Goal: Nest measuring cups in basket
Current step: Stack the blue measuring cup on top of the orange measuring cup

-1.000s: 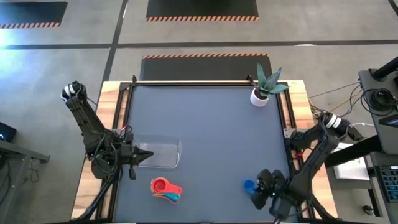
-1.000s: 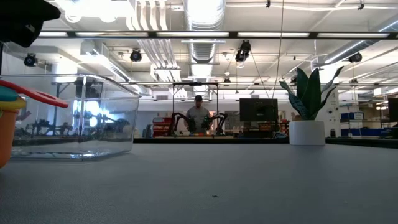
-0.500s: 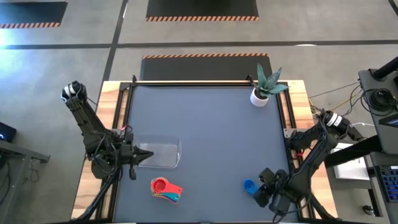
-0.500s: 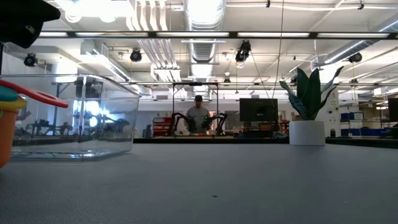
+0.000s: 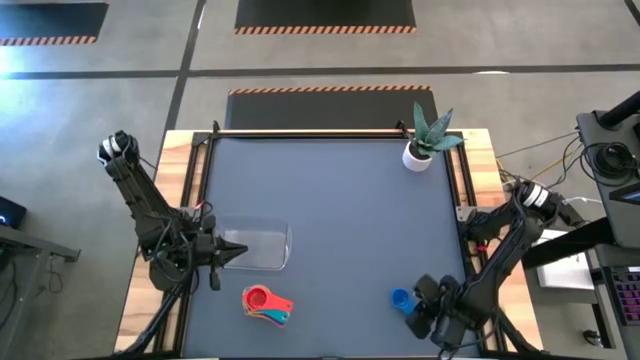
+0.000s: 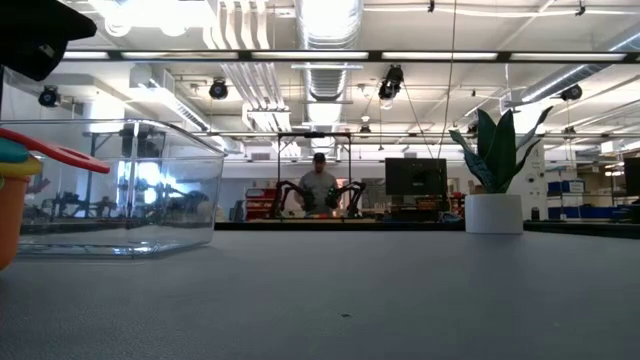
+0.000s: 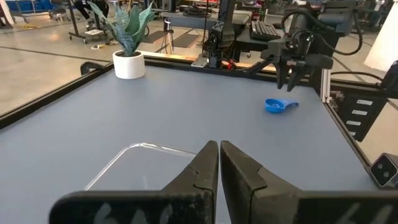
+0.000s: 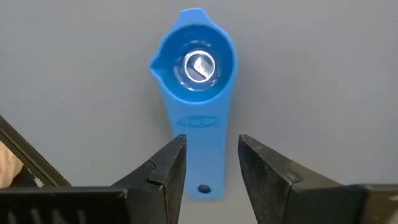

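The blue measuring cup [image 5: 401, 298] lies upright on the mat near the table's near right corner, its handle pointing at my right gripper [image 5: 418, 312]. In the right wrist view the open fingers of my right gripper [image 8: 211, 163] stand on either side of the blue cup's handle [image 8: 202, 134]; no touch shows. The other measuring cups sit nested in a stack [image 5: 265, 303], red on top, near the front edge. The clear basket [image 5: 262, 246] rests flat on the mat beyond the stack. My left gripper [image 7: 219, 152] is shut and hovers at the basket's left end [image 7: 140, 168].
A white pot with a spiky green plant [image 5: 422, 148] stands at the far right corner. A metal rail [image 5: 315, 131] runs along the table's far edge. The grey mat [image 5: 350, 220] between basket, plant and blue cup is open. A person [image 6: 319, 185] stands far behind the table.
My right gripper has edged slightly toward the table's near edge beside the blue cup. The cup, the stack, the basket and the left arm have kept still.
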Controlling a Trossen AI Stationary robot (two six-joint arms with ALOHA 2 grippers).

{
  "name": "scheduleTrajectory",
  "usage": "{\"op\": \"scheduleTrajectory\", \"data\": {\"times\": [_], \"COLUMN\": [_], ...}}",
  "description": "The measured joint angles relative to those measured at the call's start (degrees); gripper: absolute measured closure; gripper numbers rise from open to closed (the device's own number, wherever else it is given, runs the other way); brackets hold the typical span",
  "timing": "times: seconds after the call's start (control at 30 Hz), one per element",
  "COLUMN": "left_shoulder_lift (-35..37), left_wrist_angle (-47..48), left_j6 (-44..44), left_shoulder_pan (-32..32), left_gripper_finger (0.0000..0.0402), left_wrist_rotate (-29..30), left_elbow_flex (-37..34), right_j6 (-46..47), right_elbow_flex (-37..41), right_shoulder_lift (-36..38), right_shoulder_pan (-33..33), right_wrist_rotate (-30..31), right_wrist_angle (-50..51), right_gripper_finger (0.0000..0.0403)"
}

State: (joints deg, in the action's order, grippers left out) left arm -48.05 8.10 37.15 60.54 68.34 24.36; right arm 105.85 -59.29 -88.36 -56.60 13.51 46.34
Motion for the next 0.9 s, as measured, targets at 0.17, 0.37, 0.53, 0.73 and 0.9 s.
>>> {"op": "scheduleTrajectory", "data": {"times": [0.17, 0.37, 0.53, 0.73, 0.9], "left_shoulder_lift": [-0.04, 0.02, 0.00, -0.02, -0.02], "left_wrist_angle": [0.00, -1.99, -2.09, -2.09, -2.08], "left_j6": [1.09, 0.12, -0.57, -0.72, -0.70], "left_shoulder_pan": [-0.01, -0.01, 0.01, -0.01, 0.01], "left_gripper_finger": [0.0402, 0.0402, 0.0402, 0.0402, 0.0402], "left_wrist_rotate": [0.02, 0.15, 0.15, 0.13, 0.13], "left_elbow_flex": [0.00, 0.36, 0.35, 0.36, 0.36], "right_j6": [-0.71, -13.81, -19.56, -17.07, -15.10], "right_elbow_flex": [-2.15, -4.01, -6.32, -7.08, -7.08], "right_shoulder_lift": [-1.90, -4.44, -7.43, -9.28, -8.03], "right_shoulder_pan": [0.00, 0.00, 0.38, 1.59, 2.45], "right_wrist_rotate": [0.01, -0.15, -0.06, -1.70, -2.11], "right_wrist_angle": [0.20, -0.49, -0.14, 2.23, 2.96], "right_gripper_finger": [0.0272, 0.0273, 0.0273, 0.0262, 0.0221]}}
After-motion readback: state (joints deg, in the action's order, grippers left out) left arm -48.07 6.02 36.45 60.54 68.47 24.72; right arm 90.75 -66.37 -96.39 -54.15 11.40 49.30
